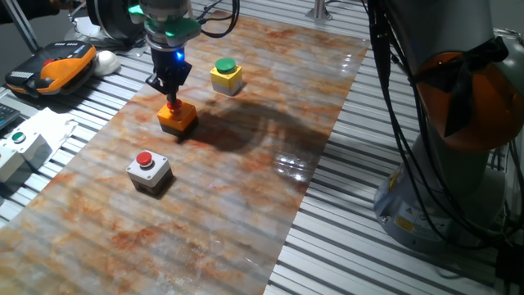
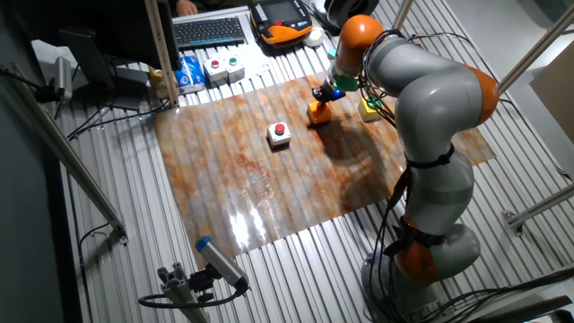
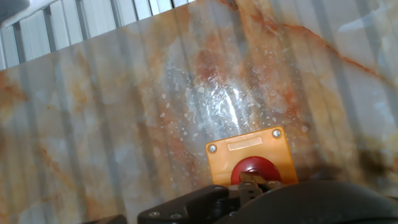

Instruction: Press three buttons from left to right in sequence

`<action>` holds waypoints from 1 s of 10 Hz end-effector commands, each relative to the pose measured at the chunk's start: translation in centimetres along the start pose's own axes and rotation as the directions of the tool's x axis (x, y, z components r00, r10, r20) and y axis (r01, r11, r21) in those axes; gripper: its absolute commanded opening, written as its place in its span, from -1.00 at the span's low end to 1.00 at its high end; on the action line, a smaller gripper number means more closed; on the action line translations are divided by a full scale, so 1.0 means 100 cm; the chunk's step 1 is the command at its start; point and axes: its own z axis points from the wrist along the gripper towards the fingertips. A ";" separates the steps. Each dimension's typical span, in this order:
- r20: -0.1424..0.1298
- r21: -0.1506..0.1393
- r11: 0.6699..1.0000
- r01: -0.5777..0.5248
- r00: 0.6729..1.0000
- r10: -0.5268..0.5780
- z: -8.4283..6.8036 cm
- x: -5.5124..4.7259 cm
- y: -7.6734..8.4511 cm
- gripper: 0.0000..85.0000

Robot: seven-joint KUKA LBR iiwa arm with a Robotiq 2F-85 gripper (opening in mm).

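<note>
One fixed view first: the gripper [image 1: 173,102] is down on the orange button [image 1: 177,115], its tip touching the red cap, mid-mat. Nearer and left sits the grey button [image 1: 148,171]; farther and right, the yellow button [image 1: 226,75] with its green cap. By my read we're on step two of three, the middle press. Whether the fingers are spread or pressed together, I can't tell from here.

The other fixed view: the arm [image 2: 421,99] bends over the mat [image 2: 269,193], the gripper [image 2: 323,96] on the orange button [image 2: 317,113], the grey button [image 2: 280,135] well apart, the yellow button [image 2: 369,109] partly hidden behind the arm's cables. All three boxes stand well inside the mat's edges.

Hand view: the orange button [image 3: 252,160] fills the lower centre, red cap right under the fingertips [image 3: 249,181]. No gap between the tips: they're shut together.

Next move, I'd say: lift straight off, slide toward the yellow button, come down on its green cap. Bare mat lies between the two, so nothing blocks the path.
</note>
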 end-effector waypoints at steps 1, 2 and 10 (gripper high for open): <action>0.001 0.000 1.000 0.000 1.000 0.000 0.001 0.000 0.000 -1.00; 0.003 0.000 1.000 0.002 1.000 -0.002 0.002 0.000 -0.001 -1.00; 0.004 -0.010 1.000 0.005 1.000 -0.005 0.007 0.000 -0.004 -1.00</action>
